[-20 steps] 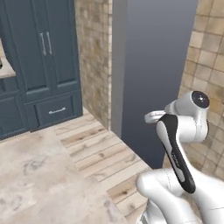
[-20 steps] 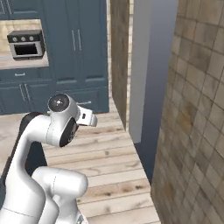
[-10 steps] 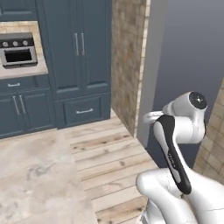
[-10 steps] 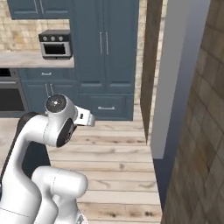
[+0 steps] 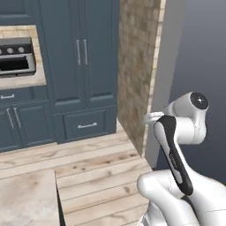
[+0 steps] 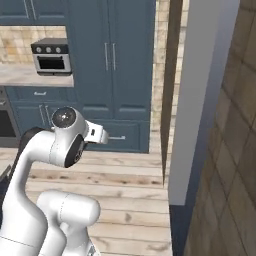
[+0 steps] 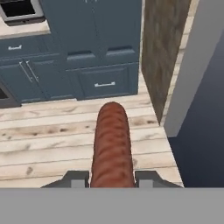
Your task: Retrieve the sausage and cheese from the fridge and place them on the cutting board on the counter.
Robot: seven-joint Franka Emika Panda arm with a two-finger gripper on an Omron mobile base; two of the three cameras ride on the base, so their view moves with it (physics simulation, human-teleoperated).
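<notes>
In the hand view my gripper (image 7: 112,178) is shut on the sausage (image 7: 111,135), a dark reddish-brown cylinder that sticks out forward between the two fingers (image 7: 76,179) over the wooden floor. The fridge (image 5: 198,53) is the tall grey body at the right, also seen in the right base view as the fridge (image 6: 200,100) beside a stone-tiled wall. A beige marbled counter (image 5: 26,198) corner lies at the lower left. The cheese and the cutting board are out of view. My arm is folded close to the base.
Tall dark blue cabinets (image 5: 84,62) with silver handles stand ahead. A small oven (image 6: 50,57) sits on a counter stretch (image 6: 30,75) at the left. A stone-tiled pillar (image 5: 134,66) stands between cabinets and fridge. Wooden plank floor (image 5: 97,167) lies open ahead.
The base has turned, so the whole scene has slid rightward: the cabinets and oven have come into view and the fridge has moved to the edge. The arm keeps its pose, grip unchanged.
</notes>
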